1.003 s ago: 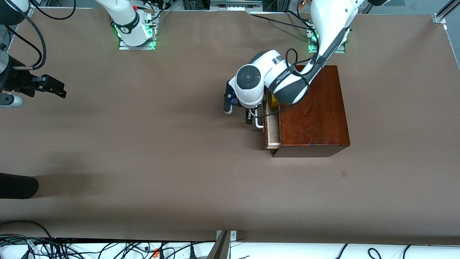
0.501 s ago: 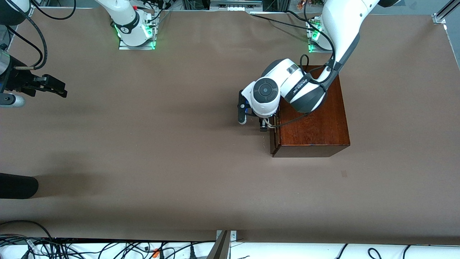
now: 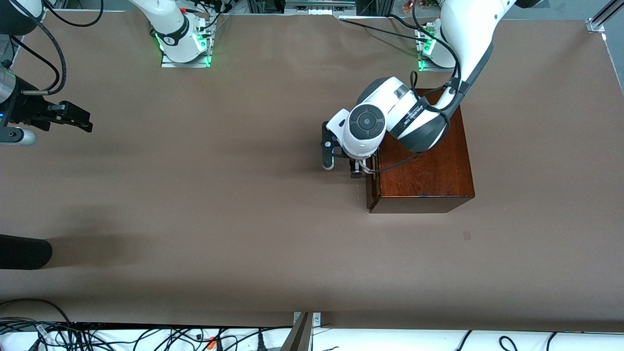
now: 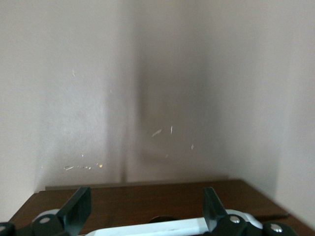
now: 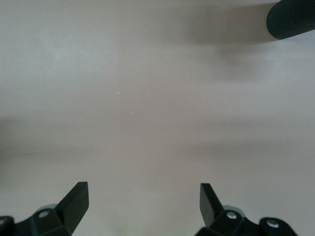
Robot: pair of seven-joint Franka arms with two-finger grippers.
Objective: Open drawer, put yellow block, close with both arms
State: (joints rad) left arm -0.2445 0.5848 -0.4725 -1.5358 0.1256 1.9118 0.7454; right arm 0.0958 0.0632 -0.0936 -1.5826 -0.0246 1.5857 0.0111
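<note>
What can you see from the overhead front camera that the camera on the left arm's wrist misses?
Only the front view shows the whole wooden box, the right gripper open over the table's end, and both green-lit bases. Only the left wrist view shows the left gripper's open fingers straddling the white handle. Both show the shut drawer.

The drawer (image 3: 373,178), open a second ago, now sits shut in the box (image 3: 423,153). The left gripper (image 3: 358,168) pushed its handle (image 4: 162,227) in, hiding the block.

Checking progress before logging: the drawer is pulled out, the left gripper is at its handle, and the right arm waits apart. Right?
Not quite: the drawer is closed flush with the wooden box, as the front view shows. The left gripper is at its handle, and the right gripper waits apart.
</note>
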